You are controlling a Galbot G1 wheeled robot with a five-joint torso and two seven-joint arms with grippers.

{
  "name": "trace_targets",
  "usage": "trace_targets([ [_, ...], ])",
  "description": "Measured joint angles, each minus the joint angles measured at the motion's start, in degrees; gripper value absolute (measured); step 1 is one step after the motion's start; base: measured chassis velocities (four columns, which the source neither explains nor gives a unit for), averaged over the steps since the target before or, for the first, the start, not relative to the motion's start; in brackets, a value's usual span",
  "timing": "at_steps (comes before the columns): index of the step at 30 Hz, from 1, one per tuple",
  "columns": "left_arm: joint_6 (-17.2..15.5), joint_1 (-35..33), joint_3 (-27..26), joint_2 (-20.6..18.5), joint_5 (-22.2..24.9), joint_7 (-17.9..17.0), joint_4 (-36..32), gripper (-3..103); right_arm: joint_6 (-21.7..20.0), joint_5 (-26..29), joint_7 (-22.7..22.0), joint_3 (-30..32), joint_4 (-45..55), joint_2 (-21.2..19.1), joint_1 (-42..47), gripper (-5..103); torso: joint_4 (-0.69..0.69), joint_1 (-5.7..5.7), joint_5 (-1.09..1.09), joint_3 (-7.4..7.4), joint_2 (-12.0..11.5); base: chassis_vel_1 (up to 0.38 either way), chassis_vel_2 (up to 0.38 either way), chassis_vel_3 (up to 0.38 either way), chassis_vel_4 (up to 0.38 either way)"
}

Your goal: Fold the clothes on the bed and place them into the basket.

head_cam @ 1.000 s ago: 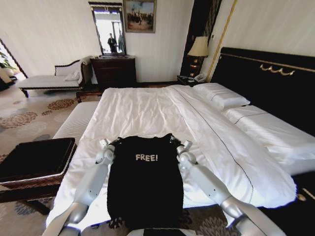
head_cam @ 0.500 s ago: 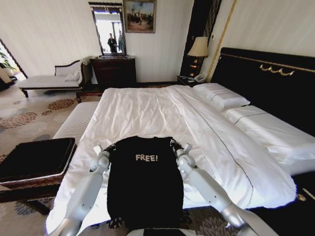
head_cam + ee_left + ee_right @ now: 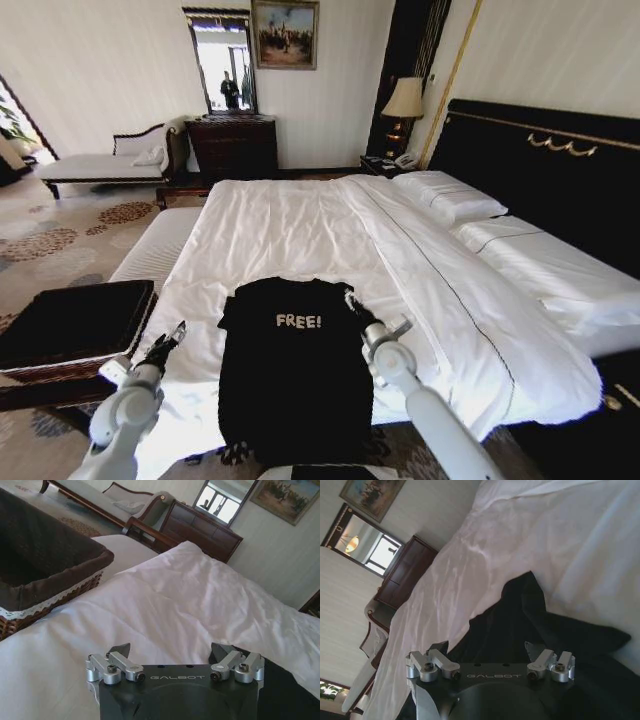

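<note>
**Both grippers free of the shirt, basket waiting off the bed's edge**

Head view: the black T-shirt lies flat in the lower centre of the frame on the bed, its hem hanging past the near edge of the mattress. The left gripper hovers at lower left over white sheet, apart from the shirt's sleeve; the right gripper sits just beside the shirt's other sleeve, right of centre. The basket rests at the left edge of the frame, beside the bed.

Left wrist view: the left gripper has its fingers spread apart with nothing between them; white sheet fills the middle, the basket lies at upper left, and a dark corner of the T-shirt shows at lower right.

Right wrist view: the right gripper is likewise spread and empty, poised over a rumpled sleeve of the T-shirt.

Risks, as I judge them: the overhanging hem could drag the shirt off the mattress if one side is tugged alone, and a pinch made too deep may catch the loose sheet along with the sleeve.
</note>
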State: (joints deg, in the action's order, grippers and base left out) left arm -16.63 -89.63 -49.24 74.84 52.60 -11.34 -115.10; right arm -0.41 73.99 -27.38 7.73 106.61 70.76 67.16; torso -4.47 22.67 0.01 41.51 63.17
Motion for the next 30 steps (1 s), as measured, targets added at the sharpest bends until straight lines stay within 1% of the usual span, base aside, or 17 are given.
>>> trace_targets([
  [1, 0.4, -0.3, 0.0, 0.8, -0.9, 0.5, -0.6, 92, -0.1, 0.1, -0.7, -0.1, 0.0, 0.6, 0.5, 88, 0.00, 0.00, -0.01, 0.00, 0.0, 0.000, 0.000, 0.000, 0.000],
  [2, 1.1, -0.5, 0.1, 1.9, -2.3, 1.2, -1.3, 97, -0.2, 0.1, -1.3, -0.1, 0.1, 1.2, 1.1, 93, 0.00, 0.01, 0.00, 0.00, 0.0, 0.000, 0.000, 0.000, 0.000],
  [4, 1.4, -0.6, 0.2, 2.5, -3.1, 1.5, -1.8, 99, -0.2, 0.1, -1.7, -0.1, 0.3, 1.6, 1.5, 93, 0.01, 0.01, -0.01, 0.01, 0.0, 0.000, 0.000, 0.000, 0.000],
  [5, 1.7, -0.7, 0.5, 3.6, -4.3, 1.9, -2.6, 100, -0.2, 0.1, -2.3, -0.1, 0.7, 2.2, 2.2, 97, 0.00, 0.01, -0.01, 0.01, 0.0, 0.000, 0.000, 0.000, 0.000],
  [6, 1.8, -0.7, 0.6, 4.1, -4.7, 1.9, -3.1, 100, -0.2, 0.2, -2.7, -0.2, 1.3, 2.8, 2.7, 99, 0.00, 0.02, -0.01, 0.01, 0.0, 0.000, 0.000, 0.000, 0.000],
  [9, 1.8, -0.6, 0.8, 4.8, -5.2, 1.8, -3.5, 100, -0.2, 0.5, -3.2, -0.2, 2.2, 3.5, 3.4, 100, 0.01, 0.02, -0.01, 0.01, 0.0, 0.000, 0.000, 0.000, 0.000],
  [10, 1.9, -0.5, 0.9, 5.2, -5.5, 1.6, -3.5, 100, -0.1, 0.5, -3.3, -0.3, 2.5, 4.3, 3.9, 100, 0.01, 0.02, -0.01, 0.01, 0.0, 0.000, 0.000, 0.000, 0.000],
  [14, 2.0, -0.8, 1.3, 5.1, -6.5, 1.3, -3.5, 100, 0.5, 0.3, -2.4, -0.2, 1.2, 5.7, 3.8, 100, 0.01, 0.02, -0.02, 0.01, 0.0, 0.000, 0.000, 0.000, 0.000],
  [15, 2.0, -1.0, 1.6, 5.0, -6.8, 1.3, -3.6, 100, 0.6, 0.3, -2.2, -0.1, 0.6, 6.1, 3.4, 103, 0.01, 0.02, -0.02, 0.02, 0.0, 0.000, 0.000, 0.000, 0.000],
  [16, 2.1, -1.3, 1.8, 4.8, -7.3, 1.3, -3.8, 100, 0.8, 0.7, -2.0, 0.3, -0.3, 6.7, 2.8, 100, 0.02, 0.02, -0.01, 0.02, 0.0, 0.000, 0.000, 0.000, 0.000],
  [17, 2.1, -1.4, 1.9, 4.8, -7.6, 1.2, -4.0, 100, 0.9, 1.1, -2.0, 0.5, -0.9, 7.1, 2.4, 100, 0.02, 0.02, -0.01, 0.02, 0.0, 0.000, 0.000, 0.000, 0.000],
  [19, 2.1, -1.5, 2.0, 4.8, -7.6, 1.0, -4.4, 100, 1.0, 1.6, -2.0, 0.9, -1.7, 7.8, 1.8, 90, 0.02, 0.03, -0.01, 0.02, 0.0, 0.000, 0.000, 0.000, 0.000],
  [20, 2.1, -1.5, 2.0, 4.8, -7.6, 1.0, -4.4, 100, 1.0, 1.6, -2.0, 0.9, -1.7, 7.8, 1.8, 90, 0.02, 0.03, -0.01, 0.02, 0.0, 0.000, 0.000, 0.000, 0.000],
  [23, 2.1, -1.7, 1.7, 4.8, -7.5, 0.8, -4.9, 100, 1.1, 1.9, -2.1, 1.5, -2.8, 8.7, 1.0, 74, 0.02, 0.03, -0.01, 0.02, 0.0, 0.000, 0.000, 0.000, 0.000],
  [25, 2.1, -1.8, 1.5, 4.7, -7.5, 0.7, -4.9, 100, 1.1, 1.9, -2.1, 1.6, -2.8, 8.9, 1.0, 74, 0.02, 0.03, -0.02, 0.02, 0.0, 0.000, 0.000, 0.000, 0.000],
  [29, 2.1, -2.0, 0.8, 4.3, -7.0, 0.6, -5.0, 100, 1.1, 1.6, -2.3, 1.3, -2.6, 9.3, 1.8, 52, 0.01, 0.03, -0.01, 0.02, 0.0, 0.000, 0.000, 0.000, 0.000],
  [30, 2.1, -2.0, 0.8, 4.3, -7.0, 0.6, -5.0, 100, 1.1, 1.6, -2.3, 1.3, -2.6, 9.3, 1.8, 52, 0.01, 0.03, -0.01, 0.02, 0.0, 0.000, 0.000, 0.000, 0.000],
])
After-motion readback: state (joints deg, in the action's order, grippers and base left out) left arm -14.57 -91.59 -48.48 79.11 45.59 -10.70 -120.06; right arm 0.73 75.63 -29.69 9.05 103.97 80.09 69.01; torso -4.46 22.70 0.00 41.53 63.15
